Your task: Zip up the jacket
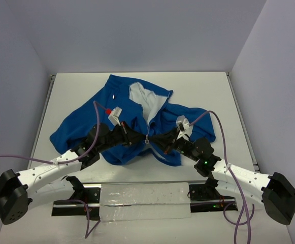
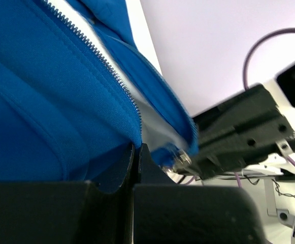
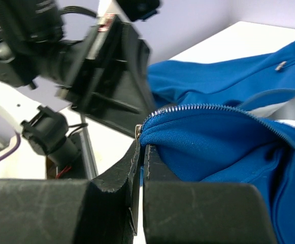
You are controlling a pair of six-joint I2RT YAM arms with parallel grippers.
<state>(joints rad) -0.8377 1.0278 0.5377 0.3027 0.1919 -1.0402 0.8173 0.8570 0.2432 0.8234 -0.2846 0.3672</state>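
The royal-blue jacket (image 1: 86, 127) lies crumpled on the table, with its white lining (image 1: 144, 99) showing at the open top. My left gripper (image 1: 136, 137) and right gripper (image 1: 161, 141) meet at the zipper's lower end. In the left wrist view my left gripper (image 2: 136, 148) is shut on the jacket's (image 2: 45, 101) left front edge, just under the zipper teeth (image 2: 111, 71). A metal zipper piece (image 2: 182, 160) sits against the right gripper's body. In the right wrist view my right gripper (image 3: 141, 146) is shut on the jacket's (image 3: 228, 147) other edge, beside a small metal end (image 3: 138, 131) of the zipper (image 3: 208, 108).
The white table (image 1: 203, 91) is walled at the back and both sides. A clear plastic sheet (image 1: 142, 195) lies between the arm bases at the near edge. Purple cables (image 1: 213, 119) loop over both arms.
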